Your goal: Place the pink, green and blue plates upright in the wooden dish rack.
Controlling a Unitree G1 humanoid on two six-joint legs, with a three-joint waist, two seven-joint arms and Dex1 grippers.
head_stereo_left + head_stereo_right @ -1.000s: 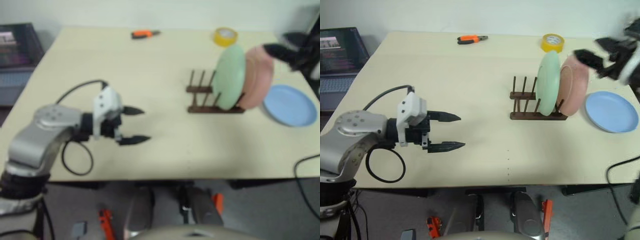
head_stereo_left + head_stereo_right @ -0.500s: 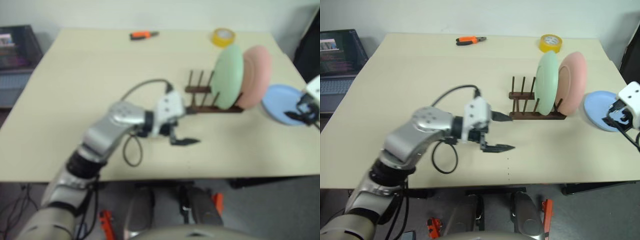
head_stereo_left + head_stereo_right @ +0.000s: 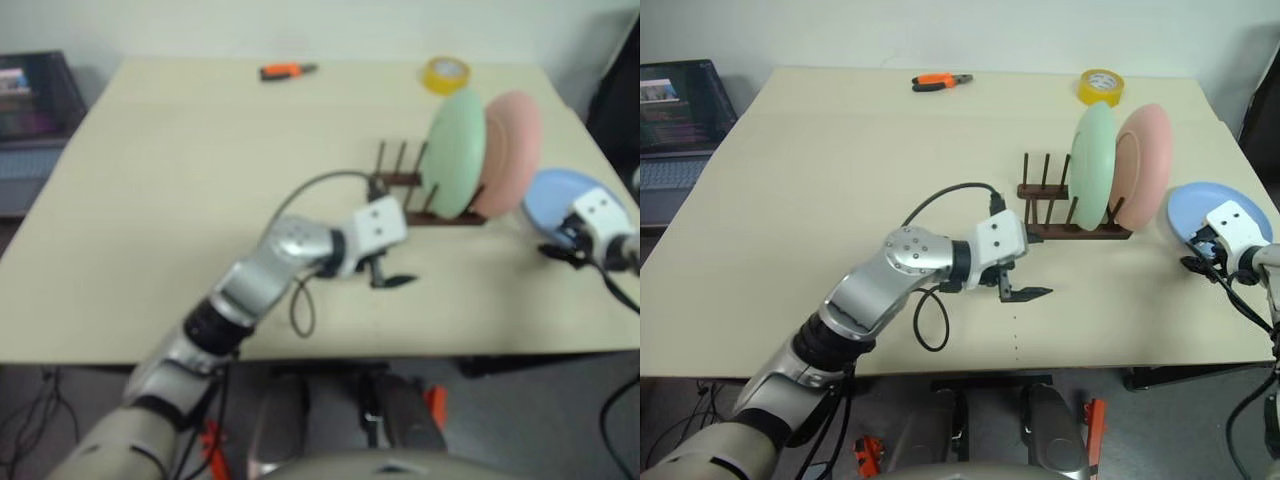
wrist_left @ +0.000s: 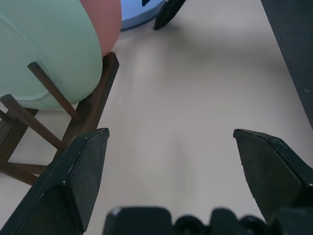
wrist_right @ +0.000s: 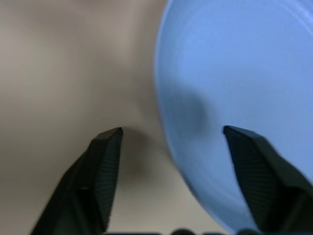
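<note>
The green plate (image 3: 1095,165) and the pink plate (image 3: 1145,160) stand upright side by side at the right end of the wooden dish rack (image 3: 1045,215). Just right of the rack, the blue plate (image 3: 1190,205) lies flat on the table. My right gripper (image 5: 172,129) is open at the blue plate's near rim (image 5: 234,98), one finger over the plate and one over the table. My left gripper (image 3: 1035,262) is wide open with nothing in it, pointing right, close to the rack's near rail (image 4: 93,105).
The rack's left pegs (image 3: 1040,175) are free. A yellow tape roll (image 3: 1103,84) and orange pliers (image 3: 940,79) lie at the table's far edge. A laptop (image 3: 675,110) sits off the table's left side. The table's right edge runs close behind the blue plate.
My left gripper swung right across the table to the rack's near side. My right gripper came down from above the pink plate to the blue plate's near rim.
</note>
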